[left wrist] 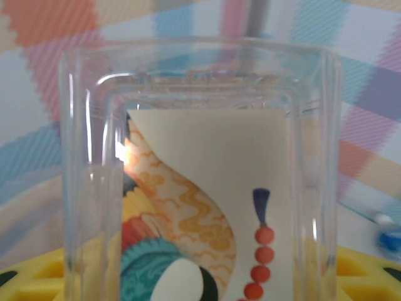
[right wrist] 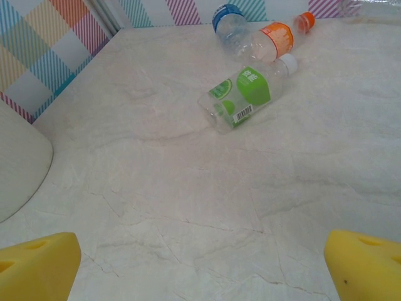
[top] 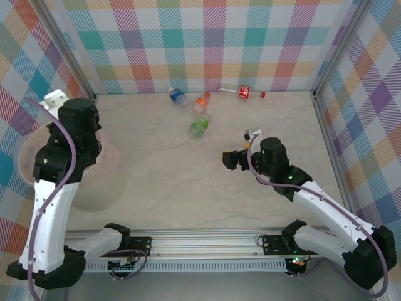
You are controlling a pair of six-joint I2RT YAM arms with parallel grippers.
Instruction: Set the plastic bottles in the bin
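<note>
At the far left of the table [top: 163, 182] stands the bin [top: 103, 185], a wide pale bucket near the left checked wall, and the left arm rises in front of it so that its wrist overlaps the bin's far part in the top view. The left gripper [left wrist: 200, 285] is clamped on a clear bottle [left wrist: 200, 157]. In the left wrist view this bottle stands upright between the yellow fingers [left wrist: 31, 276], close to the lens, showing a cream label with orange, teal and red patterning. How high the bottle hangs over the bin cannot be told. To the right, toward the far wall, three bottles lie on their sides in a loose cluster. The blue-capped bottle [top: 177, 95] is farthest left and nearest the wall. The orange-labelled bottle [top: 202, 102] lies just beside it with its orange cap pointing far-right. The green-labelled bottle [top: 199, 126] lies a little nearer, its white cap close to the orange one. In the right wrist view the three lie ahead, the green-labelled bottle [right wrist: 244, 97] nearest, and the curved rim of the bin [right wrist: 19, 163] shows at the left edge. Farther right, in mid-table, the right gripper [top: 230, 158] points left with its yellow fingers [right wrist: 37, 263] spread wide apart over bare table, well apart from every bottle. Farther right again, the red-labelled bottle [top: 244, 93] lies on its side against the far wall, with a small red piece [top: 262, 95] just to its right.
</note>
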